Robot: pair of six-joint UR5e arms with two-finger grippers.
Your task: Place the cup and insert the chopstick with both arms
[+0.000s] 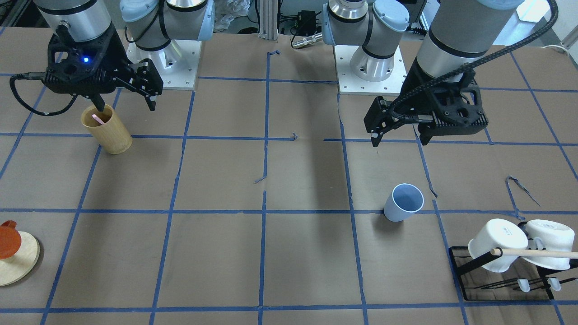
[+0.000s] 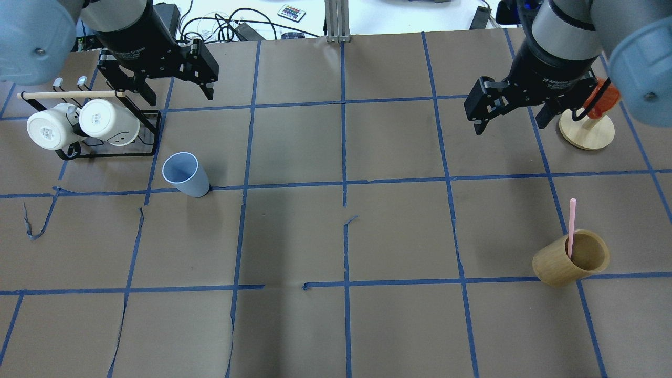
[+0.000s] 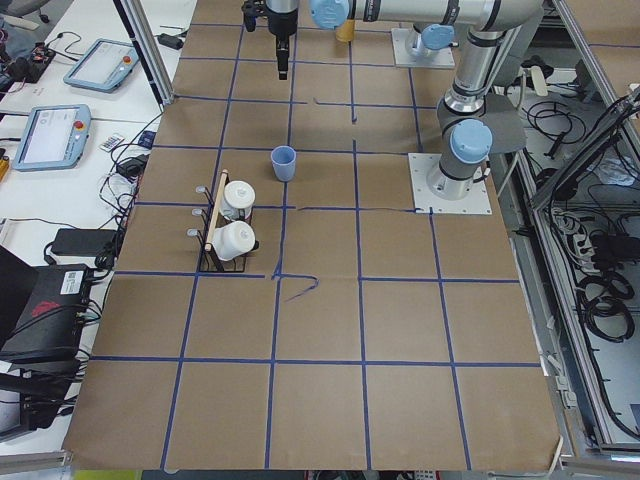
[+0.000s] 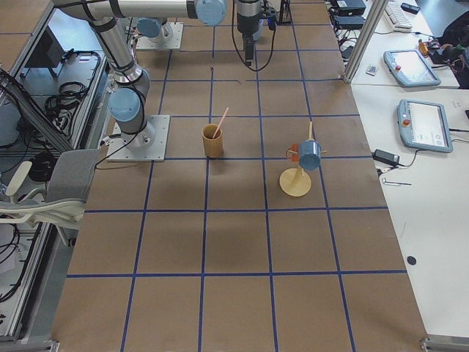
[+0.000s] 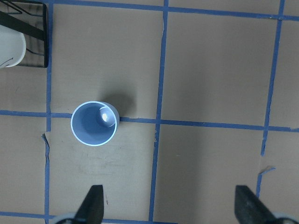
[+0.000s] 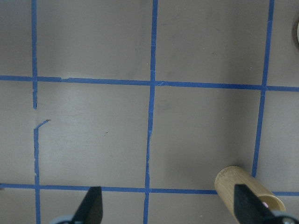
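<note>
The light-blue cup (image 2: 185, 174) stands upright on the brown table, on my left side; it also shows in the front view (image 1: 403, 202) and the left wrist view (image 5: 94, 123). The pale-pink chopstick (image 2: 571, 226) leans inside the tan bamboo cup (image 2: 572, 258) on my right side, and its tip shows in the front view (image 1: 98, 119). My left gripper (image 2: 179, 97) (image 5: 170, 210) is open and empty, high above the table behind the blue cup. My right gripper (image 2: 509, 123) is open and empty, raised, beyond the bamboo cup (image 6: 247, 189).
A black rack (image 2: 105, 151) with two white mugs (image 2: 107, 121) and a wooden dowel stands at the far left near the blue cup. A round wooden stand (image 2: 587, 131) with an orange piece sits at the far right. Blue tape lines grid the table.
</note>
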